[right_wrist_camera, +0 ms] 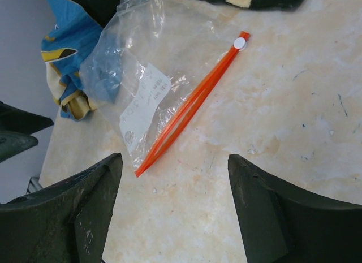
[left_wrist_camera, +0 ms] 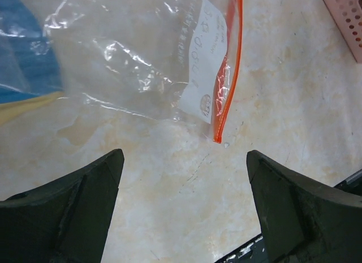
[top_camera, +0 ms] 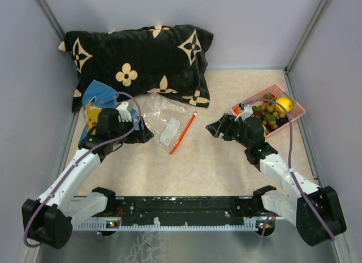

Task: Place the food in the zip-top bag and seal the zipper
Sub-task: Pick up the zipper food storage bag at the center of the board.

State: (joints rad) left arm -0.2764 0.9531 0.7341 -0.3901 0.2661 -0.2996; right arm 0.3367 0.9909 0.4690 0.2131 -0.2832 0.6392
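Observation:
The clear zip-top bag (top_camera: 161, 111) lies flat on the table, its white label (top_camera: 169, 131) up and its orange-red zipper (top_camera: 183, 134) along its right edge. The bag also shows in the left wrist view (left_wrist_camera: 141, 65) and the right wrist view (right_wrist_camera: 130, 76), the zipper (right_wrist_camera: 192, 104) with a white slider at its far end. The food (top_camera: 270, 112), a yellow lemon (top_camera: 284, 103), brownish balls and green bits, sits in the pink basket (top_camera: 294, 117) at the right. My left gripper (top_camera: 148, 133) is open and empty, just left of the bag. My right gripper (top_camera: 215, 129) is open and empty, between bag and basket.
A black pillow (top_camera: 136, 62) with tan flower prints lies at the back. A blue cartoon-print cloth (top_camera: 96, 102) lies under the bag's left part. Grey walls close in the table on three sides. A black rail (top_camera: 181, 209) runs along the near edge.

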